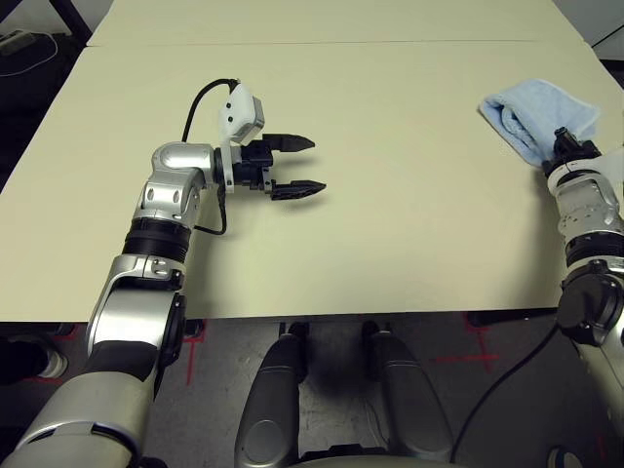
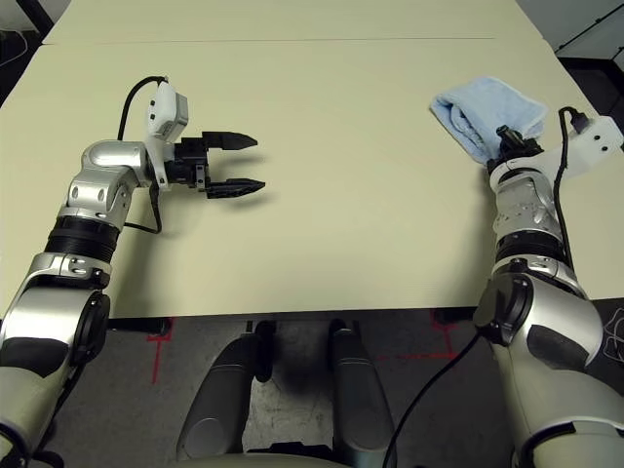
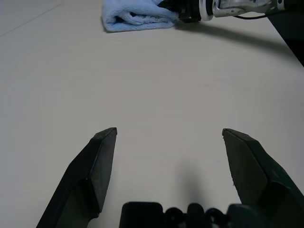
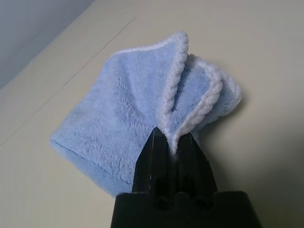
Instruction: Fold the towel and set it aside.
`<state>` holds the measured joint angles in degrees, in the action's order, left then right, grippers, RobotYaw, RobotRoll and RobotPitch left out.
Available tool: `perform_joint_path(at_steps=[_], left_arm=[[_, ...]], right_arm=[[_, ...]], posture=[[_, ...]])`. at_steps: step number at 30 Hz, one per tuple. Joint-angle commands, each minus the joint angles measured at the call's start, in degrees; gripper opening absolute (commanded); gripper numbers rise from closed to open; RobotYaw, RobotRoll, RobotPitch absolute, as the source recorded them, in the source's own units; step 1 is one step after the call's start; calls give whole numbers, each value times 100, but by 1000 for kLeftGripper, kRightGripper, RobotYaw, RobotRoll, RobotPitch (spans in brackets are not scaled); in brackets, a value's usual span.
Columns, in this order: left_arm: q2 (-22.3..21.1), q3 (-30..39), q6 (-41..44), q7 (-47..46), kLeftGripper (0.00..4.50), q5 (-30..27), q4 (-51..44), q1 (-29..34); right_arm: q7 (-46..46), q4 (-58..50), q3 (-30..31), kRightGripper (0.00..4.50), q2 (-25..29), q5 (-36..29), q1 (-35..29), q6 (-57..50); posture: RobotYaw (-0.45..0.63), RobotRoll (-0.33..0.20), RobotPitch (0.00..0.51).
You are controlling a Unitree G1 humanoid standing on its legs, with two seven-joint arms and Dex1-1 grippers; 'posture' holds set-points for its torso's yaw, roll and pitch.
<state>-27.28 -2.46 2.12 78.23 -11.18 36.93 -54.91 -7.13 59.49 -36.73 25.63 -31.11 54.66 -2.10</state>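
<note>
Tabletop (image 1: 370,263) comes first, pale, smooth and matte, running out from the robot's body. Over it, the left gripper (image 1: 320,164) hangs with its two tapered black fingers spread wide and nothing between them. Somewhat farther out, on the robot's right, the right gripper (image 4: 173,138) has its fingers pressed together on the towel (image 4: 114,109), pinching a gathered bit of its white stitched edging.

This looks like the setting-aside, with the folding probably done. To do it well, bring the bundle fully down before parting the fingers, open them just enough to free the border, then back out straight and low; a sideways pull could drag the top layer open.

The light blue terry is soft and fuzzy, folded into a loose, layered block, its corded trim puckering at the pinch. Beyond it, a thin straight seam (image 1: 292,44) crosses the table.
</note>
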Motion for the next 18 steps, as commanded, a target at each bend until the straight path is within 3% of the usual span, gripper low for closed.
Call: perform_joint_path(at_steps=[1, 18], left_arm=[[10, -103, -45, 75, 4500, 13, 24, -18], [16, -103, 5, 13, 4500, -4, 11, 24]], right_arm=[[248, -186, -99, 13, -197, -188, -49, -171], [750, -1050, -288, 13, -559, -699, -24, -445]], posture=[[-6, 0, 246], [1, 0, 237]])
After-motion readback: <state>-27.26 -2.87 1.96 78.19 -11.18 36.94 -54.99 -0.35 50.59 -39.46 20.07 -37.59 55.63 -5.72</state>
